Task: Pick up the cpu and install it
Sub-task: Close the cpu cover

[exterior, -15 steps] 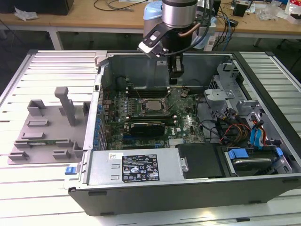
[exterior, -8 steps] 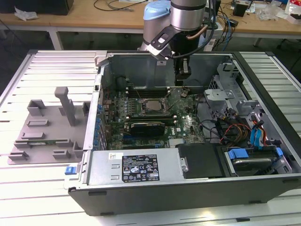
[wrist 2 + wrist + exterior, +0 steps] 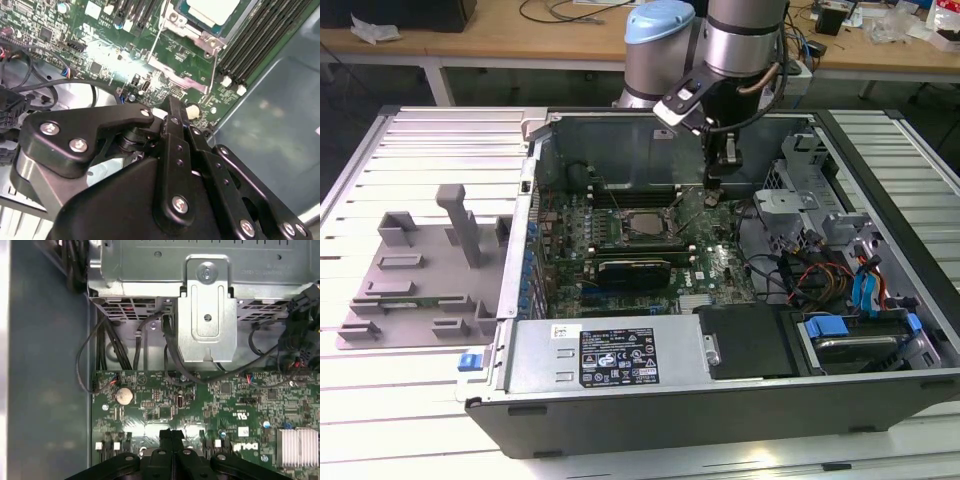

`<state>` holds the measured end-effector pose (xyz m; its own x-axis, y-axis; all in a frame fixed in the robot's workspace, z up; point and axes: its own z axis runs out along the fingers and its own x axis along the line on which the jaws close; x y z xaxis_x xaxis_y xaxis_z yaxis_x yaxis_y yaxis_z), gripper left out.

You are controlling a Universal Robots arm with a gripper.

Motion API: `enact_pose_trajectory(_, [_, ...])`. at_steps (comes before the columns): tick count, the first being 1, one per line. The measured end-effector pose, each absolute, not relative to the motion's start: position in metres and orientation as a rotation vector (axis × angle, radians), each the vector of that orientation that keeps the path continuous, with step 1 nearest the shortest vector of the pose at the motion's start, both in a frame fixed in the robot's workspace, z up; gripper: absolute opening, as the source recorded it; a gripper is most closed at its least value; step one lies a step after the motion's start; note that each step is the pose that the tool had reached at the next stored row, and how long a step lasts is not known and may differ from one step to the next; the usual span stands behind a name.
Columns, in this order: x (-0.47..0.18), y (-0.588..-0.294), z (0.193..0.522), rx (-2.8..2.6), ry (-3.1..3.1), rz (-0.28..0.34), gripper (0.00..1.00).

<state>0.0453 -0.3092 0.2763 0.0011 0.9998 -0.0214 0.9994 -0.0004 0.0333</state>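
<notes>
Pale silvery square cpu [image 3: 212, 9], lying flat, seated within metal socket frame [image 3: 186, 30]

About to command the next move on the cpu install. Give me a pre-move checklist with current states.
1. The gripper is empty: ok, shut with nothing between its tips.
2. The cpu is located: ok, lying inside the socket frame.
3. The cpu is fully seated and flat: cannot tell.
4. The gripper is apart from the cpu: ok, it hangs over the motherboard beside the socket frame.
5. The cables are away from the gripper: ok, they run along the board's edge by the metal bracket.
</notes>
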Motion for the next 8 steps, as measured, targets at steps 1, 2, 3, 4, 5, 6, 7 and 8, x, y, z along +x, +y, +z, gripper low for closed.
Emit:
enact_pose_trajectory(1, [0.047,-0.31,0.273,2.195,2.194,0.012,0.11])
enact_pose_trajectory(2, [0.048,-0.31,0.269,2.196,2.195,0.01,0.11])
enact_pose_trajectory(3, [0.049,-0.31,0.266,2.197,2.195,0.009,0.11])
enact_pose_trajectory(4, [0.05,-0.31,0.262,2.198,2.196,0.007,0.11])
enact_pose_trajectory(5, [0.051,-0.31,0.258,2.199,2.197,0.005,0.11])
enact_pose_trajectory(6, [0.051,-0.31,0.254,2.2,2.198,0.002,0.11])
enact_pose_trajectory(7, [0.051,-0.31,0.251,2.201,2.199,0.0,0.11])
enact_pose_trajectory(8, [0.051,-0.31,0.251,2.201,2.199,0.0,0.11])
